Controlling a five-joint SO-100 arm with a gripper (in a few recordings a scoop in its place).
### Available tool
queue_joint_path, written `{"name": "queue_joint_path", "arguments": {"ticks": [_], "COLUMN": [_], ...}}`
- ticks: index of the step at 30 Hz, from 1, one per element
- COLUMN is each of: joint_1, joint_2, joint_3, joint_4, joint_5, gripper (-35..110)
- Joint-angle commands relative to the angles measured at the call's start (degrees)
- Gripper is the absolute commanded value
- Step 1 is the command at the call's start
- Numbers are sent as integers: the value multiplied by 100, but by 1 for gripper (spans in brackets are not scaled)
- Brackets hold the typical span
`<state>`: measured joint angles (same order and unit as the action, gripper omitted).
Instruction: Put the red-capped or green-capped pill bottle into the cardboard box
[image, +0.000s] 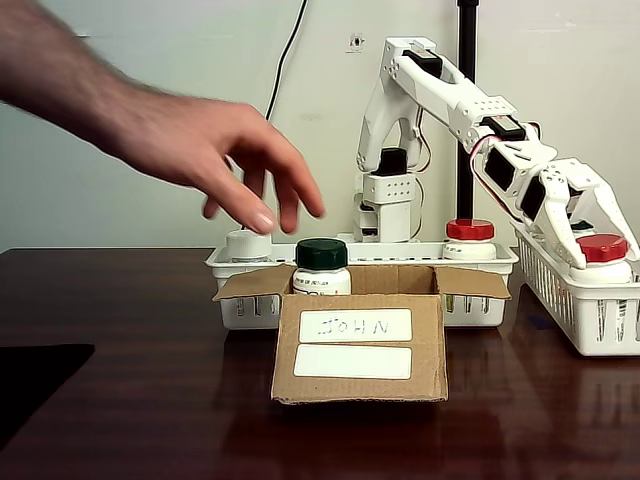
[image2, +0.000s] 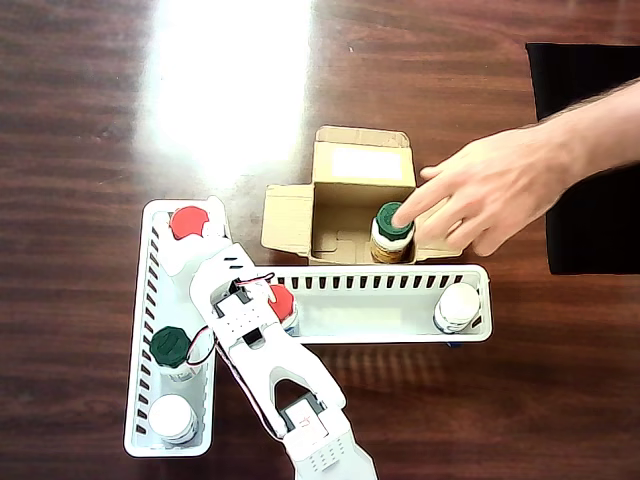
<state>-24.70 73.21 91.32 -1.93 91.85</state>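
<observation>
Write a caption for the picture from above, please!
A person's hand is over the green-capped bottle standing in the cardboard box.

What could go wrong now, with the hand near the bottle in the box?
1. The person's hand is over the green-capped bottle in the box; if the arm swings there, it may hit the hand.
2. That bottle stands at the box's edge beside the basket, so a nudge could tip it.
3. The arm reaches low over the side basket and could bump the red-capped bottle.
</observation>
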Motion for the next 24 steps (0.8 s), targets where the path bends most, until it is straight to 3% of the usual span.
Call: {"name": "queue_joint_path", "arguments": {"ticks": [1,9,14,24], "joint_1": [18,97,105,53], "joint_2": [281,554,1099,2074], "joint_3": [-53,-62,-149,-1670], "joint_4": [-237,-167,396,2812], "joint_5": [132,88,-97,-694], "gripper": [50,-5,1,0]}}
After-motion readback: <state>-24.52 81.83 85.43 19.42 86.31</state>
